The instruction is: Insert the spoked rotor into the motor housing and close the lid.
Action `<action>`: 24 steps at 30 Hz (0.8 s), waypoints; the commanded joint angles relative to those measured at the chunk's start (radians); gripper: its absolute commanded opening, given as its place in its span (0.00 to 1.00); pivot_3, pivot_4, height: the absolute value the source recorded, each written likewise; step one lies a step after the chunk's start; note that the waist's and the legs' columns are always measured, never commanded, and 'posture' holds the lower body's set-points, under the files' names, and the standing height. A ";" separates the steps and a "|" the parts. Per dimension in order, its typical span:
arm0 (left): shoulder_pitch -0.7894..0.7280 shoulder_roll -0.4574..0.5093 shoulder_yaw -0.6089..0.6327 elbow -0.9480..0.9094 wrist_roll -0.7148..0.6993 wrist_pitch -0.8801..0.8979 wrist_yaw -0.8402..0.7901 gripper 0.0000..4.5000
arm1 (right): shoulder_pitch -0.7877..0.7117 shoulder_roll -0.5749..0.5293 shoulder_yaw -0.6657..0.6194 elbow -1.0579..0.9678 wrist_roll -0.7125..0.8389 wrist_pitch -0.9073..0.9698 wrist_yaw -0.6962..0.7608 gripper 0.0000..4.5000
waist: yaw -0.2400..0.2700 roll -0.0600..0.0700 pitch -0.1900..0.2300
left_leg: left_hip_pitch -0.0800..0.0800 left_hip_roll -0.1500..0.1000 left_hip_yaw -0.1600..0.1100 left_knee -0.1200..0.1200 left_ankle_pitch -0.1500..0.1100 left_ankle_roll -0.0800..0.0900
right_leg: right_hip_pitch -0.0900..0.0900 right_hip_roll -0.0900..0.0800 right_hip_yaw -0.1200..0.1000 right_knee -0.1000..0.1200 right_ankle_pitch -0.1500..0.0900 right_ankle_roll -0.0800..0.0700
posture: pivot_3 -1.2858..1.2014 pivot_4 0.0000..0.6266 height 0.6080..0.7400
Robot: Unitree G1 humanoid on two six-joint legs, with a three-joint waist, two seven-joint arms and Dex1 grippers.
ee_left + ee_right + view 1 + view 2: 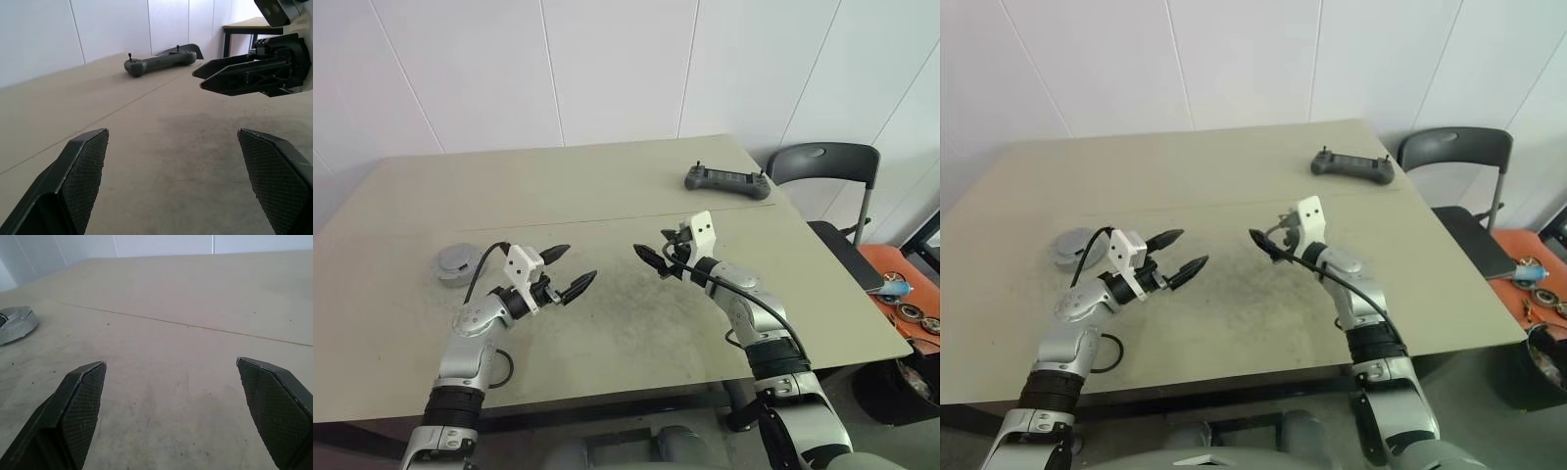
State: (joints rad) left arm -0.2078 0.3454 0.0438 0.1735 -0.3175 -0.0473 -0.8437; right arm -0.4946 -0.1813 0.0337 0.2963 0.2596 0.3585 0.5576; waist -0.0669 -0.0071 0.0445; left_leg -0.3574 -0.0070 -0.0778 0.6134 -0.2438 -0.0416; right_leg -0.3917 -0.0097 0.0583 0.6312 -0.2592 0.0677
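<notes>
A round grey metal case, the motor housing by its look, lies flat on the table at the left; it is also in the right wrist view. The spoked rotor is out of view. My left gripper hovers just right of the housing, open and holding nothing, pointing toward the table's middle. My right gripper faces it from the right across a short gap, open too, with bare table between its fingers. The left wrist view shows the left fingers wide apart and the right gripper beyond them.
A dark handheld controller lies at the table's far right. A grey chair stands beside the right edge, and past it an orange surface carries small round metal parts. A thin seam crosses the tabletop.
</notes>
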 commanded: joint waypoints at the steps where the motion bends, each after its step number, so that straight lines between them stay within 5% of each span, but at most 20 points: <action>1: -0.003 0.006 0.005 -0.054 -0.014 0.003 0.005 1.00 | -0.026 0.004 -0.002 -0.032 0.003 -0.019 0.007 0.99 | 0.000 0.000 0.000 | 0.000 0.000 0.000 0.000 0.000 0.000 | 0.000 0.000 0.000 0.000 0.000 0.000 | 0.52 0.00 1.00; 24: 0.025 -0.005 0.009 -0.077 -0.013 -0.007 0.038 1.00 | -0.060 0.002 0.002 0.011 -0.021 -0.029 0.035 0.99 | 0.000 0.000 0.000 | 0.000 0.000 0.000 0.000 0.000 0.000 | 0.000 0.000 0.000 0.000 0.000 0.000 | 0.52 0.00 1.00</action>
State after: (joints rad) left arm -0.1750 0.3412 0.0427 0.1358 -0.3173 -0.0460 -0.8104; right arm -0.5223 -0.1804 0.0351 0.3186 0.2388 0.3553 0.5846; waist -0.0670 -0.0071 0.0445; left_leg -0.3574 -0.0070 -0.0778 0.6134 -0.2438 -0.0416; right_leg -0.3918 -0.0097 0.0583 0.6312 -0.2592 0.0676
